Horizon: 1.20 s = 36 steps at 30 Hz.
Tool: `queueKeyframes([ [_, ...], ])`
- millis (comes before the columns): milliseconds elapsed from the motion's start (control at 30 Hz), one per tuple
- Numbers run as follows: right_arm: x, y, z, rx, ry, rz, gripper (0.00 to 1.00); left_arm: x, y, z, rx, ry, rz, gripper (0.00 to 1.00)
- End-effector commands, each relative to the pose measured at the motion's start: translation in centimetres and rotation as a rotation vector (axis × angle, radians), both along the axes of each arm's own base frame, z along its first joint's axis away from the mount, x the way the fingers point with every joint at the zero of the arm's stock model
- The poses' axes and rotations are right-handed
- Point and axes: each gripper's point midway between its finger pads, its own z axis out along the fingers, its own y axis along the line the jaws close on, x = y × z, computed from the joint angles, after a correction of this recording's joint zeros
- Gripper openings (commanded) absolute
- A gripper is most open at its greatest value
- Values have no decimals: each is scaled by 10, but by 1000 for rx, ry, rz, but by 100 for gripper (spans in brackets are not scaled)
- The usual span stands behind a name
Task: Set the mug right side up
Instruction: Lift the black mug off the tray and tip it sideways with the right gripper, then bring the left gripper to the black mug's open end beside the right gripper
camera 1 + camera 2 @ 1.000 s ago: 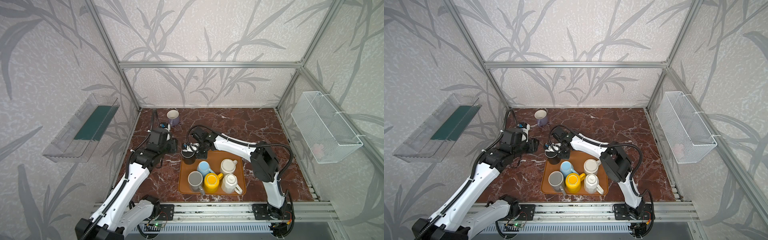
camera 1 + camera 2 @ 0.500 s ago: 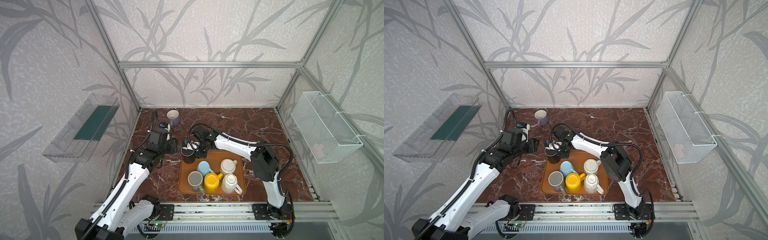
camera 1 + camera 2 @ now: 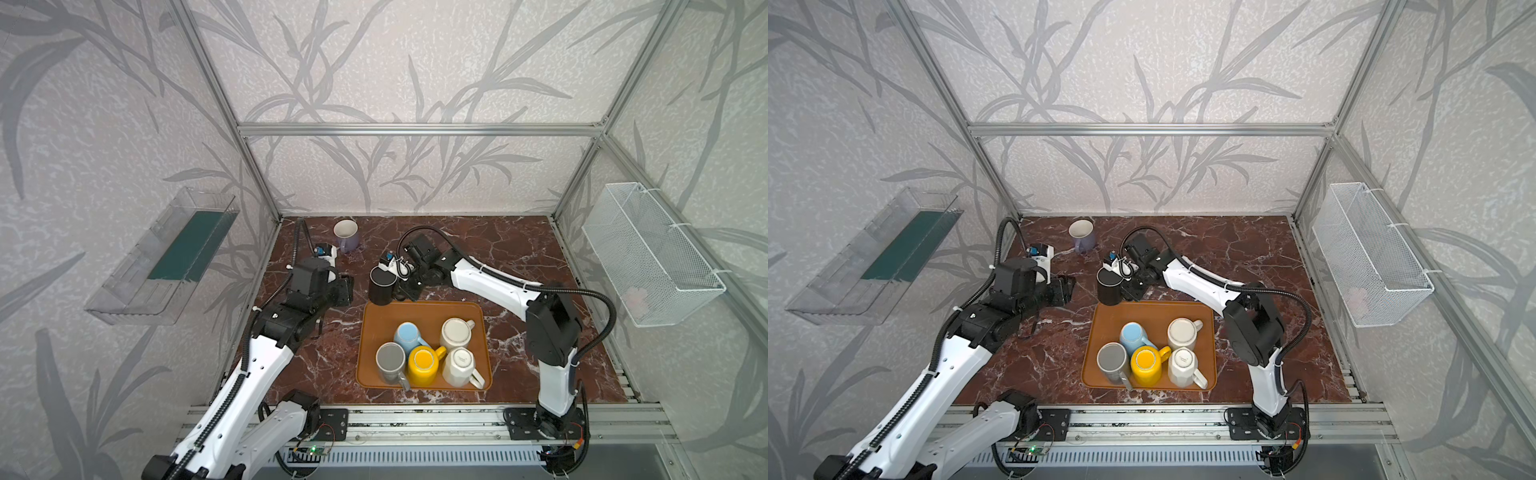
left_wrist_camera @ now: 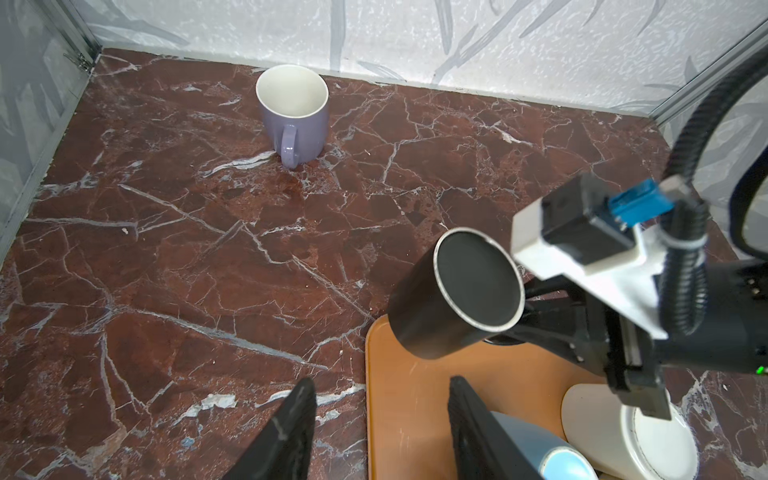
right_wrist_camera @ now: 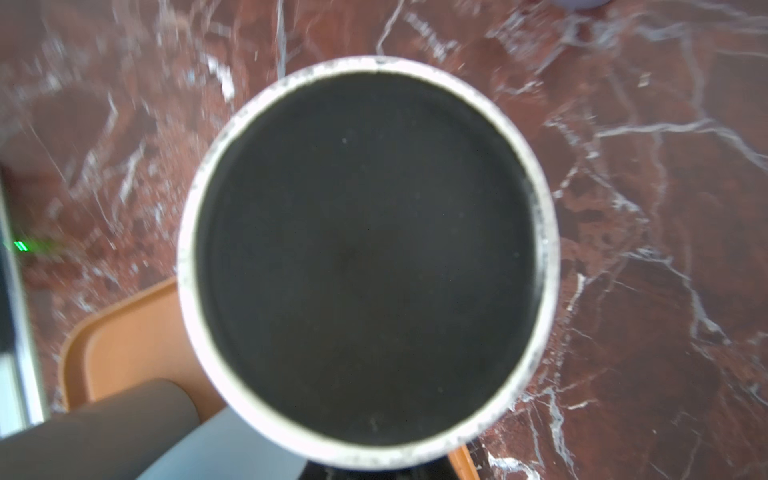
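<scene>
A black mug (image 3: 382, 286) (image 3: 1111, 286) hangs base up above the far left corner of the orange tray (image 3: 428, 316). Its flat bottom with a pale ring fills the right wrist view (image 5: 365, 257) and leans a little in the left wrist view (image 4: 457, 299). My right gripper (image 3: 405, 286) (image 3: 1133, 287) is shut on the mug from its right side; the handle and the fingertips are hidden. My left gripper (image 3: 347, 291) (image 3: 1069, 289) (image 4: 382, 382) is open and empty, just left of the mug and pointing at it.
Several upside-down mugs stand on the tray: light blue (image 3: 409, 336), grey (image 3: 390, 361), yellow (image 3: 424, 363) and two white (image 3: 457, 332). A purple mug (image 3: 347, 235) (image 4: 293, 116) stands upright near the back wall. A wire basket (image 3: 652, 257) hangs on the right wall and a clear bin (image 3: 166, 257) on the left.
The right gripper has lifted the black mug up and slightly back from the tray's corner. The left arm has barely moved.
</scene>
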Motion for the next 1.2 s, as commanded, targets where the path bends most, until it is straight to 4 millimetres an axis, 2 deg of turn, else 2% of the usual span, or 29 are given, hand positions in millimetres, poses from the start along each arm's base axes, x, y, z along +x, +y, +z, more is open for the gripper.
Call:
queueKeyframes([
  [0,14,4,66,251,-2,-79,0,0,-4,0,-12,-14,-18,54],
  [200,33,-14,100,577,118,-173,0,6,-14,0,-81,-38,-31,54],
  [333,44,-21,129,786,208,-183,0,14,-41,0,-235,-83,-108,53],
  [633,50,-17,176,1003,224,-132,0,35,-82,21,-484,-120,-244,51],
  [767,50,-16,193,1085,233,-105,0,43,-99,42,-624,-145,-338,50],
  [933,48,-17,205,1145,241,-81,0,48,-105,60,-716,-174,-414,50],
  [1167,41,-17,217,1217,266,-26,0,55,-87,79,-848,-245,-475,50],
])
